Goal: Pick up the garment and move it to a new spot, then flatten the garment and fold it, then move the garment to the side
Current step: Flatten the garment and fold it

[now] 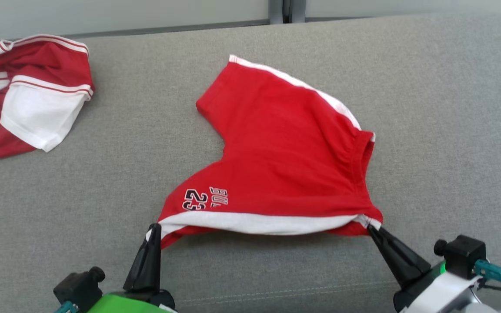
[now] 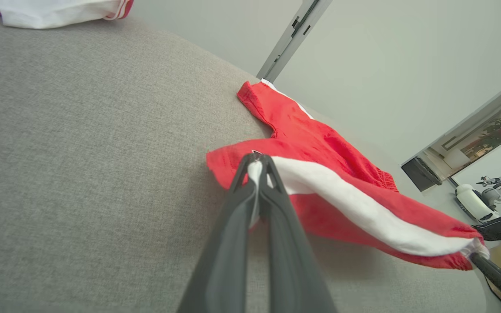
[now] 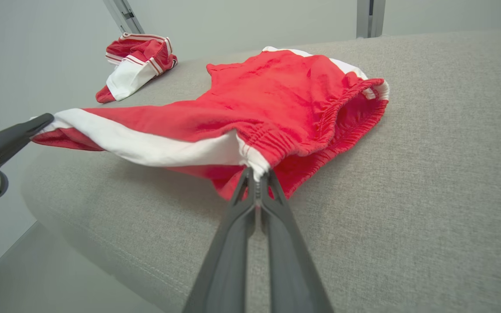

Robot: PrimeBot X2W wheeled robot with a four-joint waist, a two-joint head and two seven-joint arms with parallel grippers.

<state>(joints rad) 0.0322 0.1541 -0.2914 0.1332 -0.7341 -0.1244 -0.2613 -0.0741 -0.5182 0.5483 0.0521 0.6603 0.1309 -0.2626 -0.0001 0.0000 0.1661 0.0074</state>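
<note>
**A:** What sits at the far left?

**B:** A crumpled red-and-white garment (image 1: 37,91), well apart from the work on the grey cushion (image 1: 442,87). I'd judge it is simply out of the way there.

**A:** And the left gripper (image 1: 155,227)?

**B:** Its jaws are pressed together on the leg-hem corner of the red shorts (image 1: 285,143), right where the white stripe (image 1: 255,222) ends.

**A:** Where do the shorts lie?

**B:** In the middle of the cushion, with the legs pointing left and the waistband (image 1: 361,161) to the right. The far leg rests flat on the fabric. The near edge hangs just above it, with a shadow beneath.

**A:** Why is it lifted?

**B:** Probably so the two arms can pull that side taut and lay the cloth down smooth instead of bunching it.

**A:** And the right gripper (image 1: 370,228)?

**B:** Its jaws are clamped on the waistband end of the same stripe. With a pinch at each end, the stripe runs nearly straight between them. That reads to me as the flattening step, with the fold not yet made.
</note>
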